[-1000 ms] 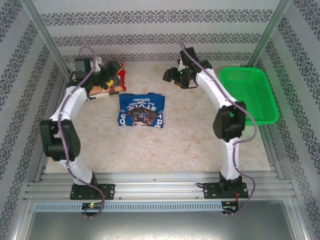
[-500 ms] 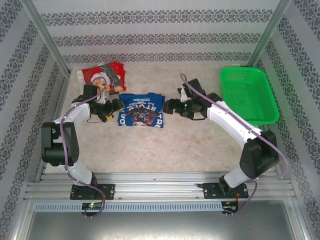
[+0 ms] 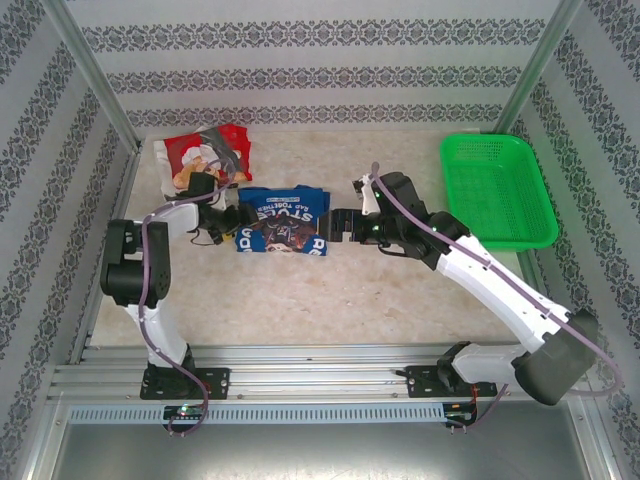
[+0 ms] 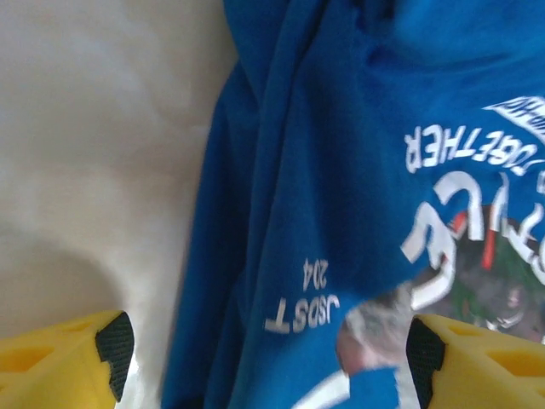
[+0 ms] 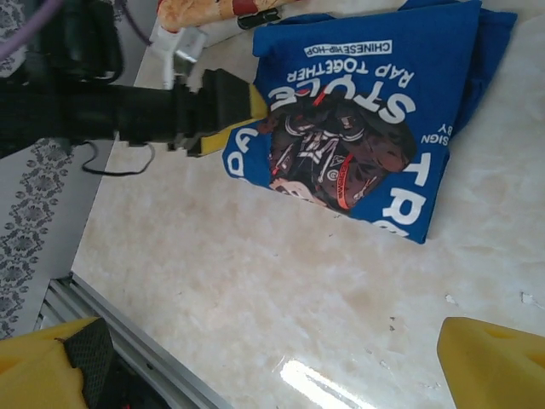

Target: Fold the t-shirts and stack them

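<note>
Found bare table (image 3: 330, 290) open on the near side of the blue t-shirt (image 3: 282, 220), elsewhere blocked by left gripper (image 3: 232, 222) at its left edge, right gripper (image 3: 335, 222) beside its right, red t-shirt (image 3: 205, 155) behind, green basket (image 3: 548, 205) far right.

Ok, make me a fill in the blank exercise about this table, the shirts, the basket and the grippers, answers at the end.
1. The folded t-shirt lying between the left gripper and the right gripper is ____ in colour.
2. The green basket sits on the ____ arm's side of the table.
3. The other t-shirt, at the far left corner, is ____.
4. The left gripper's jaws stand ____ at the folded t-shirt's edge.
Missing words: blue; right; red; open.
</note>
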